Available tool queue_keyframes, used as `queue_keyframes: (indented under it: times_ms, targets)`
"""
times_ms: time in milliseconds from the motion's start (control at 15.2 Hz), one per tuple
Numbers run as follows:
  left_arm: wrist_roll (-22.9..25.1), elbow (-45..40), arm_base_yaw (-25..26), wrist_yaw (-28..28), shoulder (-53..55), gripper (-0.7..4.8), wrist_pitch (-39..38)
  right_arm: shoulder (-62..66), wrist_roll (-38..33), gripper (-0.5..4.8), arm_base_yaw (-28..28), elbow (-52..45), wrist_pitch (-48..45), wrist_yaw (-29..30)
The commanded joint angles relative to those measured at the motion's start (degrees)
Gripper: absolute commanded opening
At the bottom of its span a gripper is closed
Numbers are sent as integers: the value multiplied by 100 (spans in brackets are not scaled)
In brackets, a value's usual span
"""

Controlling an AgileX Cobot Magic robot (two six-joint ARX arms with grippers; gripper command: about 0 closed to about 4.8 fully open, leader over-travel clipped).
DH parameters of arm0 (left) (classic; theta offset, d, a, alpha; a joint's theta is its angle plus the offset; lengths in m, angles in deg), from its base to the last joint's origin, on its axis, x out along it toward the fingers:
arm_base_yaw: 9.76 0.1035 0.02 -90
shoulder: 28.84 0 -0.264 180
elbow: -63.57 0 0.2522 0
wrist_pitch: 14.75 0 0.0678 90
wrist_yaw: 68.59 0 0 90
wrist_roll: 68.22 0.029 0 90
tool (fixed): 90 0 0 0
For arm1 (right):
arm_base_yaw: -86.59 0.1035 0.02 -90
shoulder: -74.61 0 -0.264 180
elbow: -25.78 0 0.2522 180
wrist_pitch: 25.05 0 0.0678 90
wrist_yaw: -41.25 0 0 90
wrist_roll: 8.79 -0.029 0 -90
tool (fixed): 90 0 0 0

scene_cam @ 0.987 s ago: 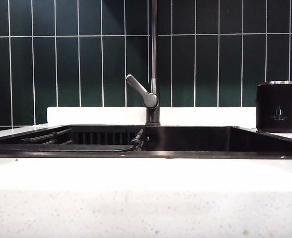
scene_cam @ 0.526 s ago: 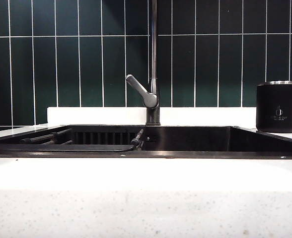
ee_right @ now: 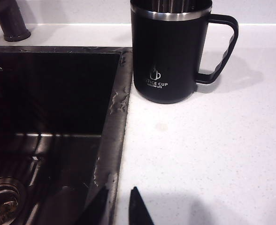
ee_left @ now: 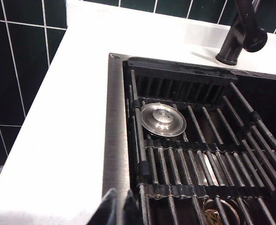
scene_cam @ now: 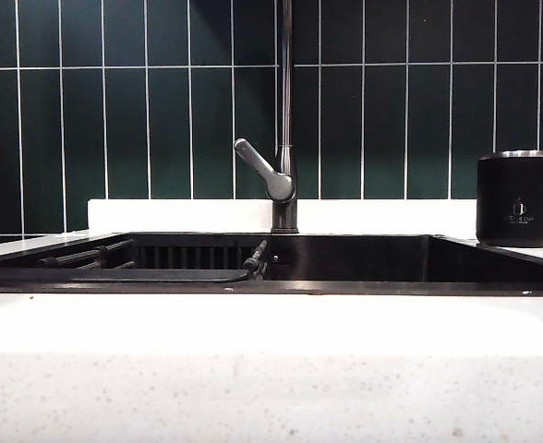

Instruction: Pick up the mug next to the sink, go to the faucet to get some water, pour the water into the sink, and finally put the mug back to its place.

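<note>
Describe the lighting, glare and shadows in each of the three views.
Exterior view: the counter front edge is blown out white and the sink is nearly featureless black. Left wrist view: sharp, with glare on the round metal strainer cap. Right wrist view: the mug casts a soft shadow on the counter; the right hand shades the near edge.

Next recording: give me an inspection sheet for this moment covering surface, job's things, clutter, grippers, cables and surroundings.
Surface: white speckled counter, bare around the mug.
Job's things: mug upright on the counter just beside the sink, untouched; faucet behind the sink, no water running.
Clutter: slatted rack in the sink with a round metal stopper lying on it.
Grippers: left gripper shut, empty, over the sink's edge by the rack; right gripper nearly shut, empty, over the sink's edge, short of the mug.
Cables: nothing seen.
Surroundings: dark green tiled wall.
</note>
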Motion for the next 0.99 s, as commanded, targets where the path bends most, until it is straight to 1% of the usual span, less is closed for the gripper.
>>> queue_keyframes:
  times_ms: [66,526,789,987]
  targets:
    - [7,11,2,-33,-39,22,39,2,-2,72,2,24,-61,-7]
    - [4,11,0,-20,-109,22,24,-240,-2,72,-2,24,44,-22]
    - [7,11,2,-20,-868,22,-118,-837,-2,72,-4,24,188,-26]
    - [7,11,2,-20,-1202,22,-105,-1314,-2,72,-4,24,192,-26]
